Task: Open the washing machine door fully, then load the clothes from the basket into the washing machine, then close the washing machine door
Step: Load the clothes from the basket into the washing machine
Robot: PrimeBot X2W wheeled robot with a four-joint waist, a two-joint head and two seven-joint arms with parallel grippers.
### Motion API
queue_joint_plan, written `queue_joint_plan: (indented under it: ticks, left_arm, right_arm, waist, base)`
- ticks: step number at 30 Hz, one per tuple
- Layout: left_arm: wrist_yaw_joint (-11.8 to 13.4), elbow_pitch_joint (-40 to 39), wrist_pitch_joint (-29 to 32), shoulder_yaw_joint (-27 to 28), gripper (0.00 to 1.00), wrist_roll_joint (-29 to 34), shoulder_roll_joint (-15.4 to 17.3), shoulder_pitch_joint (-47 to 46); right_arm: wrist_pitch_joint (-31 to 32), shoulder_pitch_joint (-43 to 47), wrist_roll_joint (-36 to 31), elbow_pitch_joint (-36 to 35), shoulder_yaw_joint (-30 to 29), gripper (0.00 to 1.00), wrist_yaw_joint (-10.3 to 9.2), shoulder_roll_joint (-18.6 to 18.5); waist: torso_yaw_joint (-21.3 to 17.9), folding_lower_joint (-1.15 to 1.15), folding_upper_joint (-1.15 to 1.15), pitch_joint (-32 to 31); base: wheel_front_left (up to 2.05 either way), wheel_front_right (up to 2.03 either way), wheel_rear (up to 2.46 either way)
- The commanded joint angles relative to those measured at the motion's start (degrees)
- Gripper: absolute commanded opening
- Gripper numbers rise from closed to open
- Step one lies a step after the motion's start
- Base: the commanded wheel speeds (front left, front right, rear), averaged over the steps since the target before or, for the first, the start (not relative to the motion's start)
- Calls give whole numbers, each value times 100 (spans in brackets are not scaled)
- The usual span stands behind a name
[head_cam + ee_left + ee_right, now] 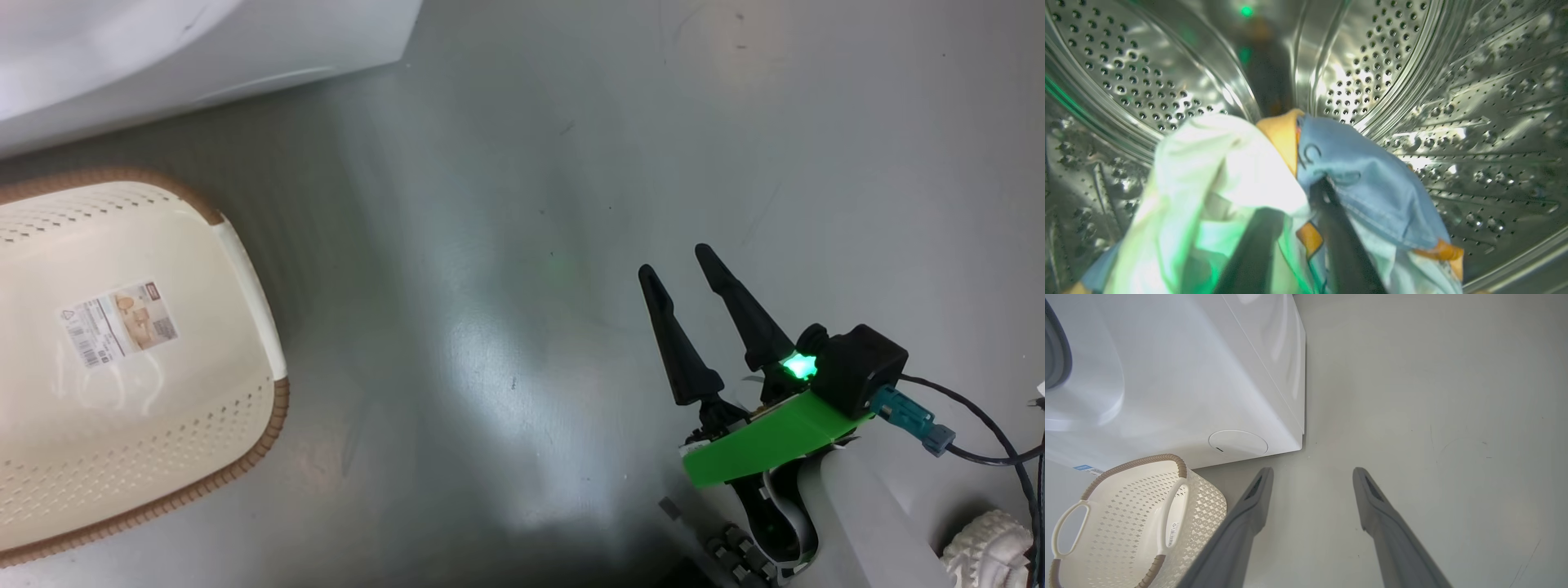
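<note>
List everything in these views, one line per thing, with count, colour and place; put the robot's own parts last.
washing machine: one, white, on the floor beside the basket
round flap: one, white, low on the machine's front near its corner
drum: one, perforated shiny steel, all around the clothes in the left wrist view
clothes: one bundle, light blue, cream-white and orange, lying inside the drum
basket: one, cream-white with a brown rim, on the floor by the machine
label sticker: one, white, on the basket's inside
floor: one, grey, under everything
left gripper: one, dark fingers, in among the clothes in the drum
right gripper: one, dark fingers spread open, above bare floor
</note>
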Motion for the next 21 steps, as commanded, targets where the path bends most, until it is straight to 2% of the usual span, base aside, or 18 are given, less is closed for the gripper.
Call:
queue_joint_plan:
  ticks: [1,10,21]
  left_arm:
    - [-17,61,76,-17,100,-37,288,-118]
    - [-17,648,34,-428,100,-263,119,-176]
    - [-17,836,-123,-590,100,-574,-216,347]
  right_arm:
    - [-27,164,50,-77,125,100,9,24]
    - [-27,118,26,-2,57,100,9,24]
    - [-27,76,4,209,-155,100,9,24]
  waist:
    - [27,0,0,-38]
    - [152,0,0,-306]
    - [419,0,0,-828]
  base:
    - [0,0,0]
    - [0,0,0]
    - [0,0,0]
